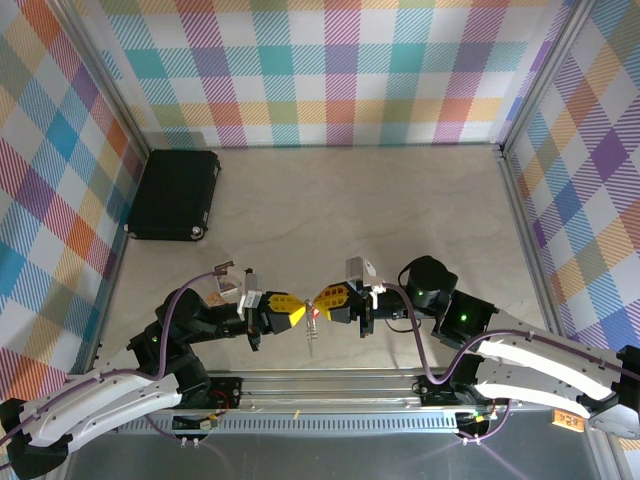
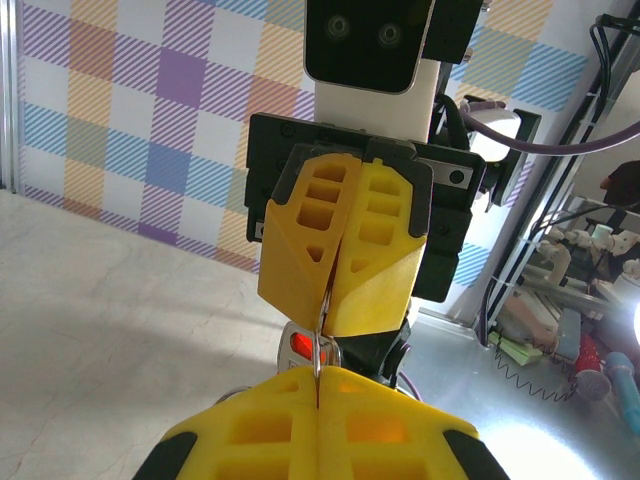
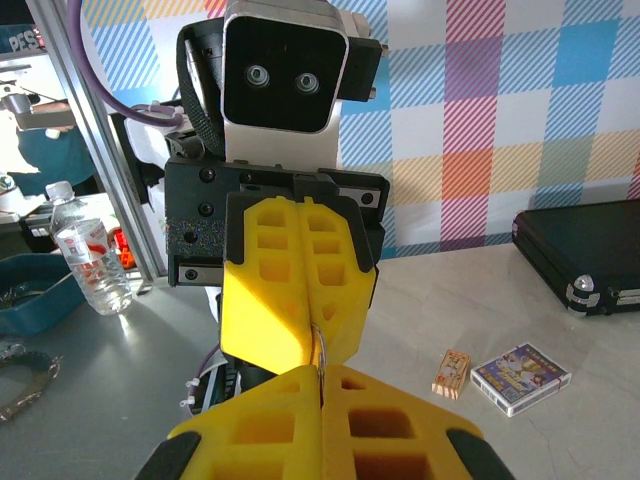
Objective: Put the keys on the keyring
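L fingers point(image 1: 285, 304) & R fingers point(image 1: 333, 295) meet, closed, at 6 o'clock of the worktop point(image 1: 350, 200), both apparently pinching the silver-grey metal keyring point(image 1: 311, 336). Tiny red-headed key point(image 2: 300, 345) sits alongside. Light, stiff, slippery: hold by plastic head.

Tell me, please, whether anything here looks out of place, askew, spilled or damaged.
Nothing stands out. The left pincer and right pincer meet tip to tip, both shut on the thin wire of the keyring, with the red key right beside it. The black case lies flat and closed.
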Robot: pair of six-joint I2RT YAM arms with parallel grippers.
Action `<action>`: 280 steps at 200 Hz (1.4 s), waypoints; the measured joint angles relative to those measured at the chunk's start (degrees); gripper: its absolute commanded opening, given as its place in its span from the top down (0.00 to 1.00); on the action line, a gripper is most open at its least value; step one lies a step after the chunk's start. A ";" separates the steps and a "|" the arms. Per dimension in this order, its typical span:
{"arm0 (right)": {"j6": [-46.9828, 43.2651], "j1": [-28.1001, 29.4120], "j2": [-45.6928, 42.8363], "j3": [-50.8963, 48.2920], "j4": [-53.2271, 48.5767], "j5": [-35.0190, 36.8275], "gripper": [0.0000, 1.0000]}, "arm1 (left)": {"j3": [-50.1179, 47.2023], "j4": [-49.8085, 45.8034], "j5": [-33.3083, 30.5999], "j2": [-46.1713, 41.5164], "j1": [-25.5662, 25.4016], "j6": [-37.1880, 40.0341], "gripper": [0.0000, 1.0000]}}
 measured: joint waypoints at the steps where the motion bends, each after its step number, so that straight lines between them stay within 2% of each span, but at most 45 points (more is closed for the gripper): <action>1: 0.00 0.00 0.00 0.00 0.00 0.00 0.98 | 0.00 0.00 0.00 0.00 0.02 0.00 1.00; 280: -1.75 0.83 2.62 2.08 -0.96 -0.48 0.98 | 1.18 -3.91 -0.17 -0.48 0.02 0.24 1.00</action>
